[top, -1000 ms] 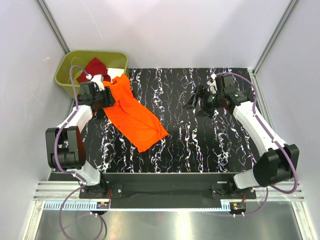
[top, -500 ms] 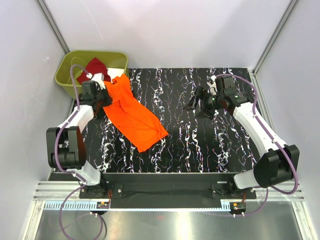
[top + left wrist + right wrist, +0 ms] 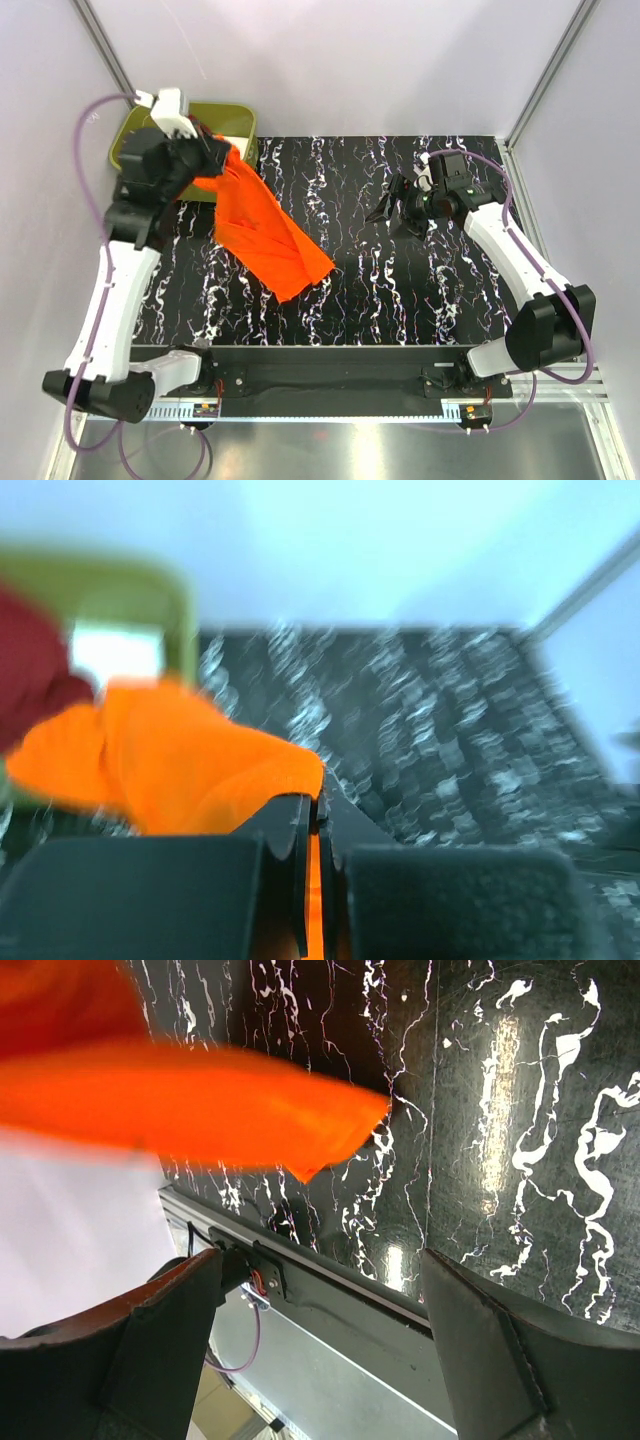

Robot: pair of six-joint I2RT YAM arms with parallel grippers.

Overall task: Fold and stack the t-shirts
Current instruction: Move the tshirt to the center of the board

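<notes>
1. Leftmost, left hand [image 3: 207, 160] is pinched shut on the top edge of the orange shirt [image 3: 262, 225], beside the bin [image 3: 238, 118]; dark red shirt [image 3: 30, 670] sits in the bin.
2. Risk: thin pinch slips, or cloth snags the bin rim.
3. Shirt tail drapes onto counter [image 3: 400, 290]; open room mid-counter.
4. Right hand [image 3: 392, 207] spread wide, holding nothing.

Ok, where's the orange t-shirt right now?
The orange t-shirt is on the left in the top view, its upper end pinched in the left gripper by the green bin, its lower end trailing toward the middle of the black table.
</notes>
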